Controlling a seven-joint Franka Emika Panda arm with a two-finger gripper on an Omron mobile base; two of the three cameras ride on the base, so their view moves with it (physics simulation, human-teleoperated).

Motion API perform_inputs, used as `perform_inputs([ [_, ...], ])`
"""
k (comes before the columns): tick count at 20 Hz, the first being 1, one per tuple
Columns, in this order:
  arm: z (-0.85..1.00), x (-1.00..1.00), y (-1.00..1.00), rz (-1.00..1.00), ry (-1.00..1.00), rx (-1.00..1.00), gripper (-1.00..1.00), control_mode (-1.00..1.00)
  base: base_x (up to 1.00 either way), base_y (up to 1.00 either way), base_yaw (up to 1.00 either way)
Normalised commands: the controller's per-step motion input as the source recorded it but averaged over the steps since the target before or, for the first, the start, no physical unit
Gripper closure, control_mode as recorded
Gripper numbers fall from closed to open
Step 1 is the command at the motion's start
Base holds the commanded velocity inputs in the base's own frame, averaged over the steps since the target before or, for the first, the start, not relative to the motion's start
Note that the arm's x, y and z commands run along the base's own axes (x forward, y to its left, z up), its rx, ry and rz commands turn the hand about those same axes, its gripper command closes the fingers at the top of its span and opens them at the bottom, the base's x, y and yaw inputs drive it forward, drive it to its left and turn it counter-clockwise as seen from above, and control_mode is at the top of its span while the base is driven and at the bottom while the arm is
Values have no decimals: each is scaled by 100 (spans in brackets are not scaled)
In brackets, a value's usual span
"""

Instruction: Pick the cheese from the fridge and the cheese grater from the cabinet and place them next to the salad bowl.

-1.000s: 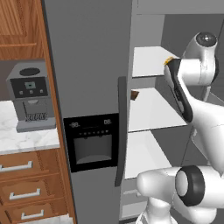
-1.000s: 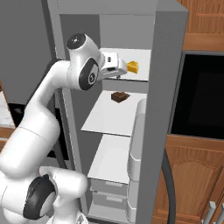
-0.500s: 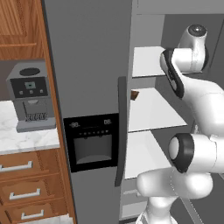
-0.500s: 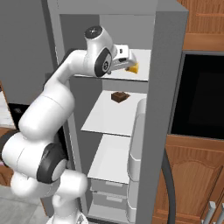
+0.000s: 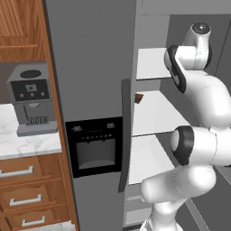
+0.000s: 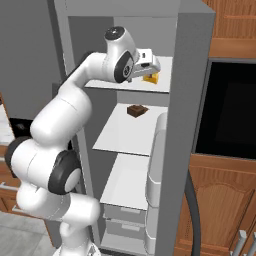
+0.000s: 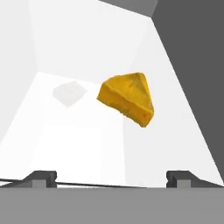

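Cheese [image 6: 151, 77] sits on the top shelf of the open fridge [image 6: 190, 75].
Right base view: the gripper [image 6: 150, 67] is just by it. Hand view: fingers [image 7: 41, 178] spread wide, cheese [image 7: 128, 98] ahead, not touched, near the shelf's right edge.

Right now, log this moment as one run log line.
stage: reaching for cheese | gripper: open, short of cheese, nothing held | cheese: on upper fridge shelf | shelf below: small brown item

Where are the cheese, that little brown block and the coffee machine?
cheese [image 7: 129, 103]: hand view, middle of the wedge.
brown block [image 6: 137, 110]: right base view, its top face.
coffee machine [image 5: 31, 100]: left base view, its front panel.
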Motion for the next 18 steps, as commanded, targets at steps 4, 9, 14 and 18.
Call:
perform_inputs([
  [4,-5,36,-28,0,7,1,-100,-100,0,0,0],
  [9,-1,38,-26,0,8,1,-100,-100,0,0,0],
  [14,0,18,-8,0,6,0,-100,-100,0,0,0],
  [18,-4,21,-6,0,11,0,-100,-100,0,0,0],
])
